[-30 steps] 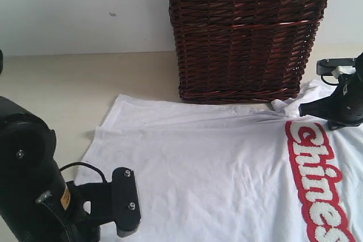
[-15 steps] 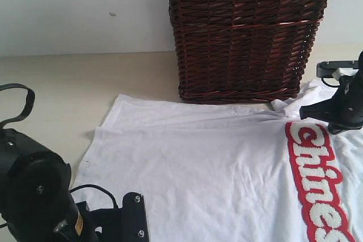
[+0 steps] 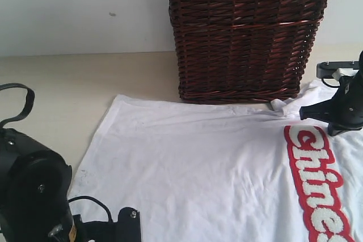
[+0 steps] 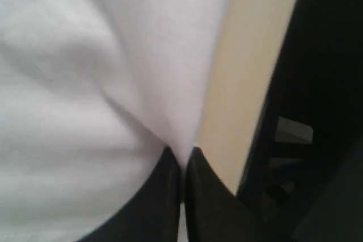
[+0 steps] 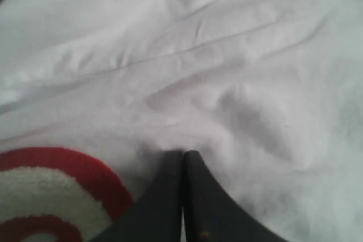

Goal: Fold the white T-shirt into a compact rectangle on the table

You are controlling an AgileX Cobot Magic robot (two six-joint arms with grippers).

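Left hand [image 4: 182, 160] closed, pinching shirt [image 3: 215, 168] edge beside bare counter [image 3: 57, 83]; right hand [image 5: 182, 160] closed too, nipping cloth just beside red lettering [image 3: 315, 191]; shirt lies spread on counter, print up, far edge just beside basket [image 3: 244, 32]; judgement: lift both pinches level and together, carry fold over evenly, avoid dragging cloth against basket.

The left arm [image 3: 34, 196] has sunk toward the lower left corner, and the white T-shirt [image 3: 198, 168] has smoothed, its red lettering [image 3: 312, 179] slipping slightly lower in the frame
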